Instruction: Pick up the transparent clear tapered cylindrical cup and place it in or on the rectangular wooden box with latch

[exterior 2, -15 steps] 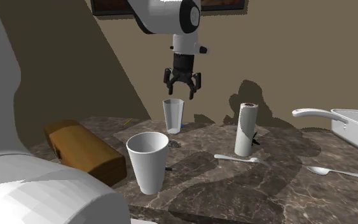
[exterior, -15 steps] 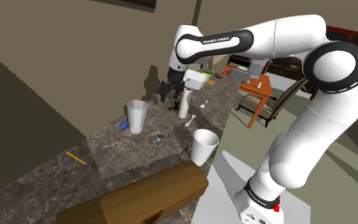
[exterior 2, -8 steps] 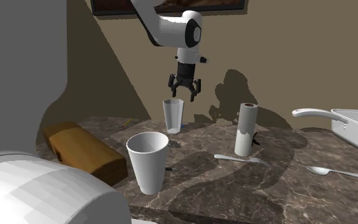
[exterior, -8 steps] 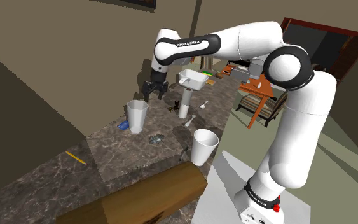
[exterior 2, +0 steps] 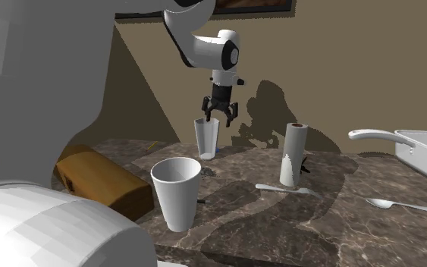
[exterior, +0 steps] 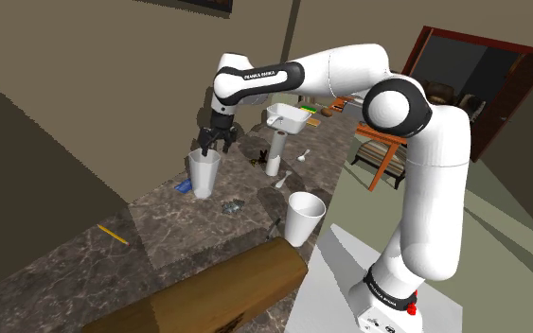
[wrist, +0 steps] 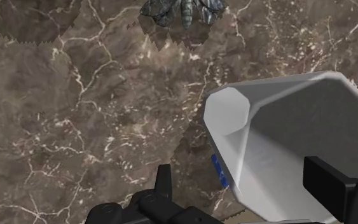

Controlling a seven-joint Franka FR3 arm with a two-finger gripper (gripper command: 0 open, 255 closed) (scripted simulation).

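Home kitchen: marble counter (exterior 2: 340, 227), pan (exterior 2: 425, 154), spoon (exterior 2: 401, 205)

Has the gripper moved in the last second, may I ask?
Yes: in the shoulder view the gripper moved left and down, from near the paper roll to the clear cup's rim.

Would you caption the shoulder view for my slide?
Open gripper at the rim of the clear cup on a marble counter.

Two cups: one pale cup (exterior 2: 206, 138) far, one white cup (exterior 2: 176, 193) near. One spoon, one fork, one paper roll (exterior 2: 292, 155), one wooden box (exterior 2: 98, 178), one pan (exterior 2: 424, 152).
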